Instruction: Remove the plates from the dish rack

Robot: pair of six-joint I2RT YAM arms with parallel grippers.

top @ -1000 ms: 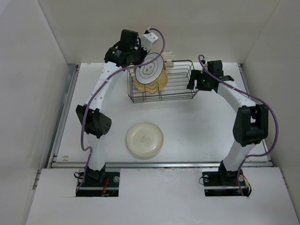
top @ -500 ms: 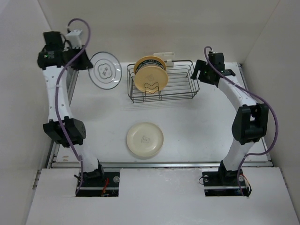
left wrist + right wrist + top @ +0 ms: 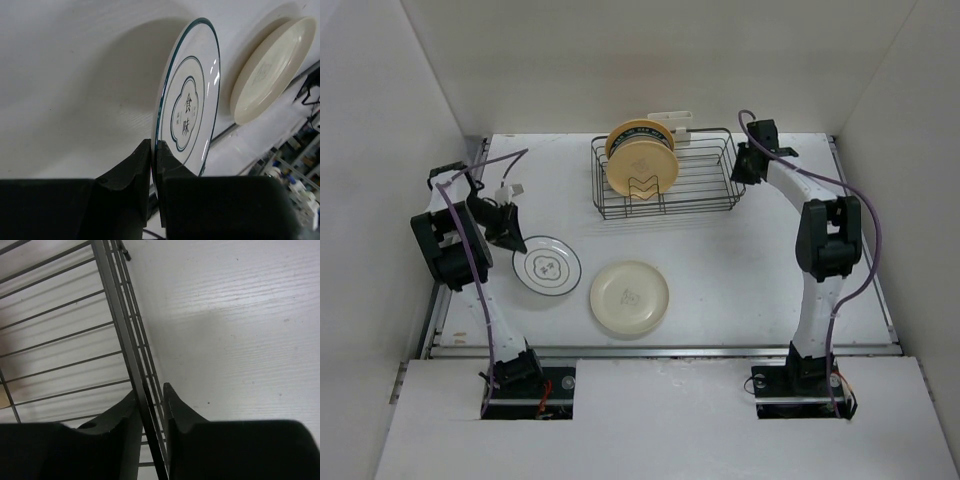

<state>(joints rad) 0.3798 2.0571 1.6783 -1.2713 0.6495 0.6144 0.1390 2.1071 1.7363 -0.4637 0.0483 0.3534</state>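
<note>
1. Top external: left gripper point(image 3: 510, 233) is near the table's point(image 3: 760, 270) left edge, clamped on the rim of the white thin-rimmed plate point(image 3: 548, 266).
2. Left wrist: jaws nearly together, with the plate's rim sandwiched between the fingers point(image 3: 127, 172). Dark outline medallion with two characters at plate centre.
3. White thin-rimmed plate is face-up and tilted, just left of the cream plate point(image 3: 629, 298), with no overlap. Can't tell whether it touches the table.
4. Cream plate lies flat on the table, mid-width, towards the near edge.
5. Dish rack point(image 3: 705, 190) sits mid-width near the far edge.
6. Yellow-orange plate point(image 3: 642, 165) stands upright in the rack's left half. Second plate point(image 3: 636, 123) is right behind it, only its dark top edge showing.
7. Right gripper point(image 3: 741, 167) is at the rack's right end. Right wrist: jaws narrow, straddling the end wall's top wire, fingers point(image 3: 175, 412) not yet closed on it.
</note>
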